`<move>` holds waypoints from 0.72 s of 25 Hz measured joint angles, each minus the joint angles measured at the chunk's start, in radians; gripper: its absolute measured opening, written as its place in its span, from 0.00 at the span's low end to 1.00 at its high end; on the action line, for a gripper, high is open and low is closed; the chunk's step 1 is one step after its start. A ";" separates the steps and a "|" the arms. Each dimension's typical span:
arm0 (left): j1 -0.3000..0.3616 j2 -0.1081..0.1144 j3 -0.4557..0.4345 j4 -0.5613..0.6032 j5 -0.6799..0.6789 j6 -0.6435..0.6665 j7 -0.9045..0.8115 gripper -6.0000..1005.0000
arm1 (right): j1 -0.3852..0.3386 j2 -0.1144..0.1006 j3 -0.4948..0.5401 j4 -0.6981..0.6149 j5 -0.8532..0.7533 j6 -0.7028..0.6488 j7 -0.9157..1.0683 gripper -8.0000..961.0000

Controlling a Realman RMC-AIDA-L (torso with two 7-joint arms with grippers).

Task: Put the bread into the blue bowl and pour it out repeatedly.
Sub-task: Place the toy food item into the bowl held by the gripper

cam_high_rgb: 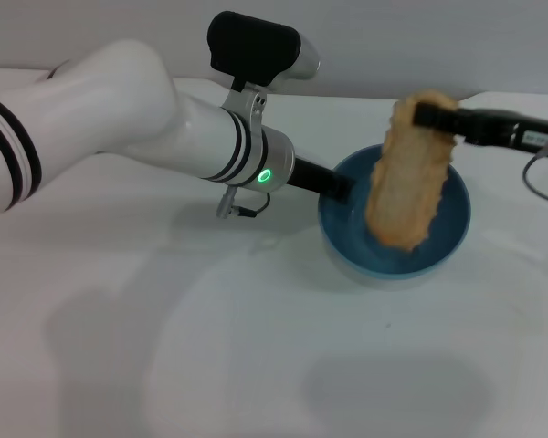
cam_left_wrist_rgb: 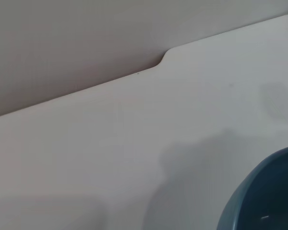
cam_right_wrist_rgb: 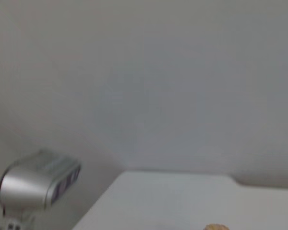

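Note:
The bread [cam_high_rgb: 404, 187], an orange-tan loaf, hangs upright with its lower end down inside the blue bowl [cam_high_rgb: 452, 233]. My right gripper [cam_high_rgb: 431, 116] comes in from the right and is shut on the loaf's top end. My left gripper [cam_high_rgb: 340, 189] reaches from the left and is shut on the bowl's left rim. The left wrist view shows only part of the bowl [cam_left_wrist_rgb: 264, 196]. A sliver of the bread [cam_right_wrist_rgb: 216, 227] shows in the right wrist view.
The bowl stands on a white table [cam_high_rgb: 256, 347] whose back edge [cam_left_wrist_rgb: 134, 74] meets a grey wall. A black cable [cam_high_rgb: 541, 187] trails from the right arm. The left arm's silver wrist housing [cam_right_wrist_rgb: 38, 184] shows in the right wrist view.

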 joint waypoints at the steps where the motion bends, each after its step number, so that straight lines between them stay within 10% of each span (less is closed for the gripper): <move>1: -0.001 0.000 0.000 0.002 0.000 -0.001 0.000 0.00 | 0.006 0.000 -0.014 0.011 -0.002 0.004 -0.005 0.19; 11: 0.009 0.000 -0.001 0.013 0.000 -0.002 0.001 0.00 | -0.005 0.005 -0.102 0.041 0.000 0.097 -0.010 0.18; 14: 0.011 0.000 -0.003 0.013 0.000 -0.003 0.001 0.00 | -0.012 0.003 -0.097 0.031 0.000 0.081 -0.011 0.37; 18: 0.011 0.000 -0.001 0.013 0.000 -0.008 0.001 0.00 | -0.041 0.003 -0.091 -0.019 0.027 0.061 -0.009 0.38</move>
